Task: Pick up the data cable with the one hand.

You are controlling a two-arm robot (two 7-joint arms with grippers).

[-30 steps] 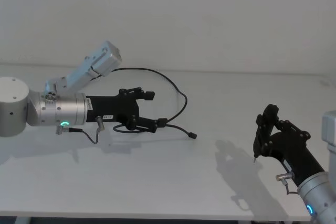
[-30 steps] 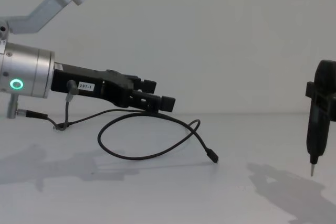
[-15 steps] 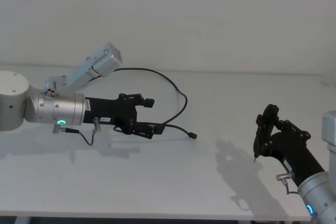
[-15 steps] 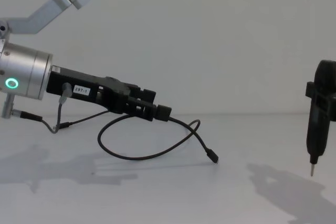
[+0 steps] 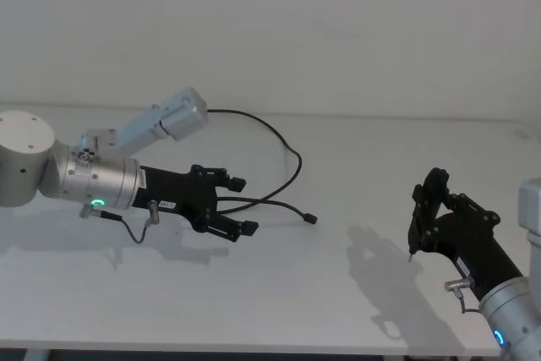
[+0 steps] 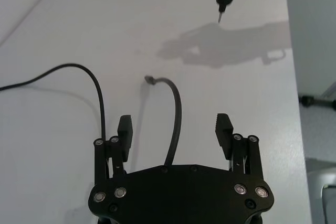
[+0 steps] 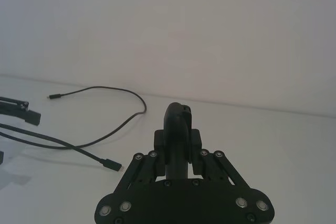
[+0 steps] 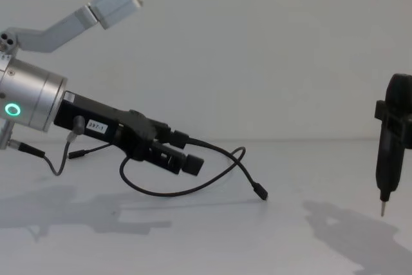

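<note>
Left gripper (image 5: pixel 243 205): low over white table (image 5: pixel 279 293), tilted down, jaws spread wide. Data cable (image 6: pixel 177 114) partly arched up off the table, one strand running up the middle of the gap between this gripper's fingers (image 6: pixel 124 125), clear of both pads; second strand just outside one finger. End plug (image 5: pixel 311 218) just beyond the fingertips. Right gripper (image 7: pixel 177 150): well apart to the right of the left gripper, clamped round a slim dark tool (image 8: pixel 388 149), metal tip down.

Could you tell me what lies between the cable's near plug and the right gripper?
Bare table, shadowed by the right gripper and its tool, in the head view.
</note>
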